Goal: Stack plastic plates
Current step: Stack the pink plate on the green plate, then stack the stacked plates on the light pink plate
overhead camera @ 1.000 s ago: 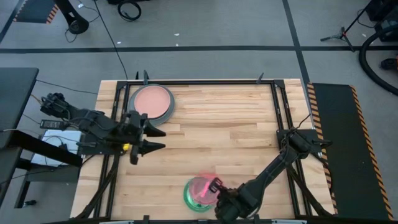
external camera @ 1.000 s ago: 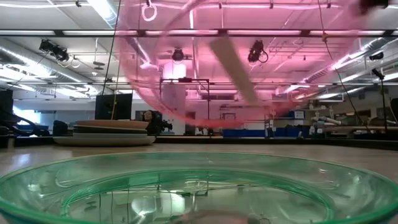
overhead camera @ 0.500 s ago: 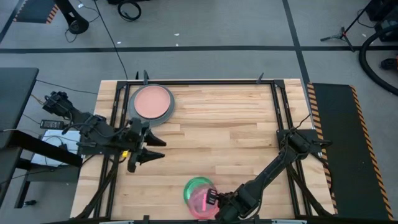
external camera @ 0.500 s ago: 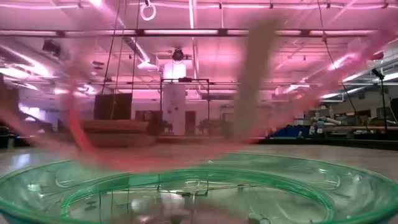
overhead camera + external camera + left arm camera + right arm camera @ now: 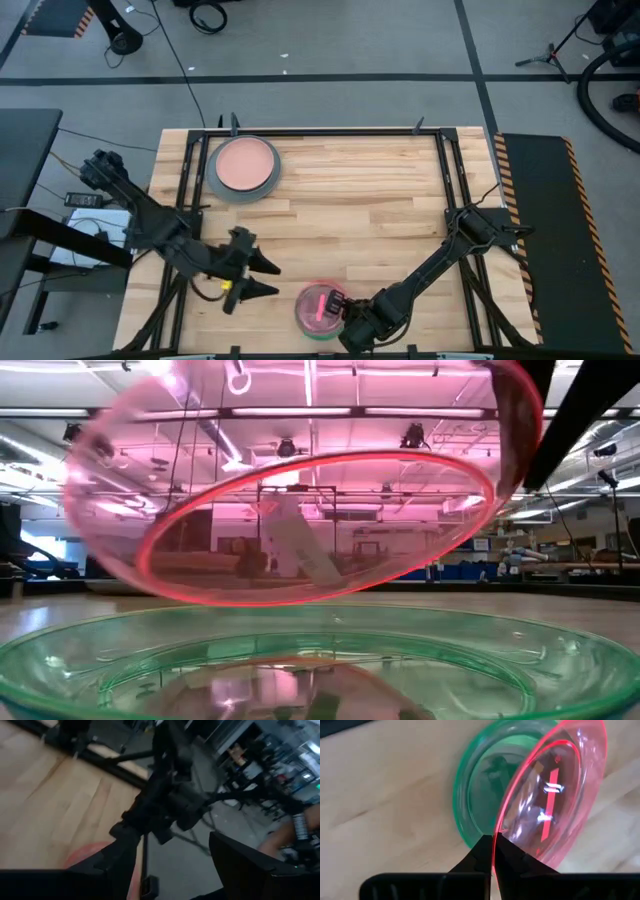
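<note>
A translucent red-pink plate (image 5: 318,304) hangs tilted just over a translucent green plate (image 5: 303,318) that lies flat at the table's near edge. In the low view the red-pink plate (image 5: 300,510) slants above the green plate (image 5: 320,660), clear of it. My right gripper (image 5: 343,312) is shut on the red-pink plate, at the plate's right side. My left gripper (image 5: 268,278) is open and hovers left of the green plate, pointing right at it. A salmon pink plate (image 5: 245,162) tops a grey plate (image 5: 222,185) in a stack at the far left. My right gripper pinches the rim of the red-pink plate (image 5: 496,837) between its two fingers (image 5: 480,852), coming from the table's right and near side. The plate is lifted clear and tilted, its free side lower, above the green plate (image 5: 470,800).
A black frame rail (image 5: 330,131) runs along the table's far side, and more rails run down the left and right sides. The bare wooden table top (image 5: 370,210) lies between the stack and the right arm. A black mat with striped edge (image 5: 545,240) lies right of the table.
My left gripper has moved toward the near edge and to the right, closing on the green plate. My right gripper has swung the red-pink plate, dipping it toward the near edge and then bringing it back, tilted, over the green plate.
</note>
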